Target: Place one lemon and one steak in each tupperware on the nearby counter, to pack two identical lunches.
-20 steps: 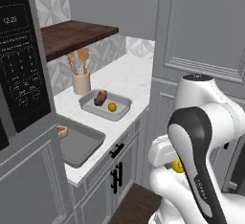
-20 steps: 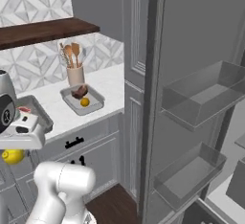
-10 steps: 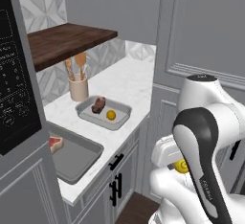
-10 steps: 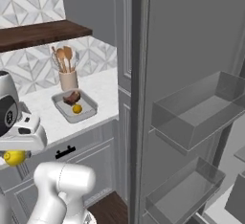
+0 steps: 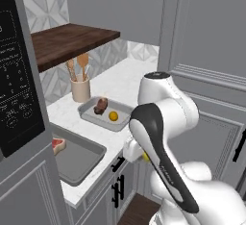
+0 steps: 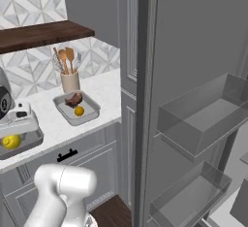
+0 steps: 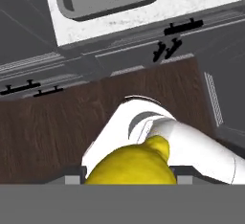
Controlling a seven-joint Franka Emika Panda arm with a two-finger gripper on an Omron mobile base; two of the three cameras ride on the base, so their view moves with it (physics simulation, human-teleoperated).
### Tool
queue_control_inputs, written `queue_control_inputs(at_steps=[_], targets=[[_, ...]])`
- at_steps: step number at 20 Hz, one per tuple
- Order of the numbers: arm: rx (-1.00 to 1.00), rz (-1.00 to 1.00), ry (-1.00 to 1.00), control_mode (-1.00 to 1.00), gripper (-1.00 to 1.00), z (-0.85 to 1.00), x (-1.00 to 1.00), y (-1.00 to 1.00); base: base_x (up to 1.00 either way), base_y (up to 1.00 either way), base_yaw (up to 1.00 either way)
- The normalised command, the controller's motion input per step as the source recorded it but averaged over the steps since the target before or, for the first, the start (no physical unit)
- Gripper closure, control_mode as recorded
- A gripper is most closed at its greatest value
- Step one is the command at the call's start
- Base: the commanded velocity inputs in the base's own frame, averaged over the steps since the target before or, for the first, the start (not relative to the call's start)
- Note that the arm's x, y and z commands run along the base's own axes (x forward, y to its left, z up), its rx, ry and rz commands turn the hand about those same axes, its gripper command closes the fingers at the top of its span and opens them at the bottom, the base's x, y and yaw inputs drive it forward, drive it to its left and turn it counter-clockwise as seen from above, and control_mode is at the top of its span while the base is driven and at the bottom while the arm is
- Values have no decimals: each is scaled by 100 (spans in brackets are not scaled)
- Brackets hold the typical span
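From my station the hand view had a lemon (image 7: 139, 165) sitting right against the camera, between the finger bases; the gripper (image 6: 13, 133) was half closed and pinching that lemon, its jaws pressed to the fruit's sides; in the right base view the same yellow fruit (image 6: 10, 141) hung under the white hand, in front of the near tray's edge; in the left base view only a sliver of it (image 5: 145, 156) showed behind the arm's dark elbow. On the counter (image 5: 139, 75) I saw two grey tupperware trays; the farther one (image 5: 106, 114) held a steak (image 5: 101, 106) and a second lemon (image 5: 113, 116), just beside each other; the nearer one (image 5: 77, 157) carried a red steak (image 5: 57, 144) at its left end. A cream utensil holder (image 5: 80, 89) with wooden spoons stood near the farther tray, under the dark wooden shelf (image 5: 67, 40); below the hand ran brown wood flooring (image 7: 52, 127).
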Motion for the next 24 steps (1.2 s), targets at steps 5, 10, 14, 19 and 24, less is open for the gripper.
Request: queue_control_inputs(at_steps=[5,10,14,19,24], targets=[[0,54,-2,-100,100,-23,98,72,0,0,0],[0,56,-2,-100,100,-62,100,46,0,0,0],[0,53,-5,-100,100,-78,74,49,0,0,0],[0,21,1,-100,100,-43,42,58,0,0,0],[6,1,5,-100,100,-6,88,32,0,0,0]])
